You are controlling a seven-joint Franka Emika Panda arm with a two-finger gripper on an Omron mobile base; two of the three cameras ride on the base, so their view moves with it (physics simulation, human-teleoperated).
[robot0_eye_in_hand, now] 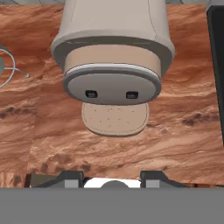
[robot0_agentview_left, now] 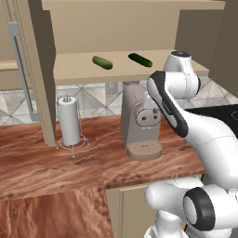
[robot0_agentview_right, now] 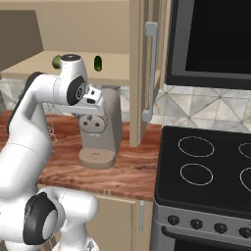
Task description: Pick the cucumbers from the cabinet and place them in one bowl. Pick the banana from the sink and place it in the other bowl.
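Two dark green cucumbers lie on the shelf of the open tan cabinet (robot0_agentview_left: 74, 69): the left cucumber (robot0_agentview_left: 102, 62) and the right cucumber (robot0_agentview_left: 140, 59). From the right base view one cucumber (robot0_agentview_right: 98, 62) is plain, while the other (robot0_agentview_right: 57, 61) peeks out behind my arm. My gripper (robot0_agentview_right: 87, 113) hangs below the shelf, pointing down in front of the coffee machine (robot0_eye_in_hand: 113, 48). In the hand view the gripper (robot0_eye_in_hand: 113, 179) is open, its fingertips (robot0_eye_in_hand: 70, 177) wide apart and empty. The banana and the sink are out of view.
A tan coffee machine (robot0_agentview_left: 139, 121) stands on the wooden counter (robot0_agentview_left: 46, 162), with a paper towel holder (robot0_agentview_left: 69, 122) to its left. The cabinet doors (robot0_agentview_left: 18, 69) (robot0_agentview_right: 151, 68) hang open on both sides. A black stove (robot0_agentview_right: 206, 166) lies to the right.
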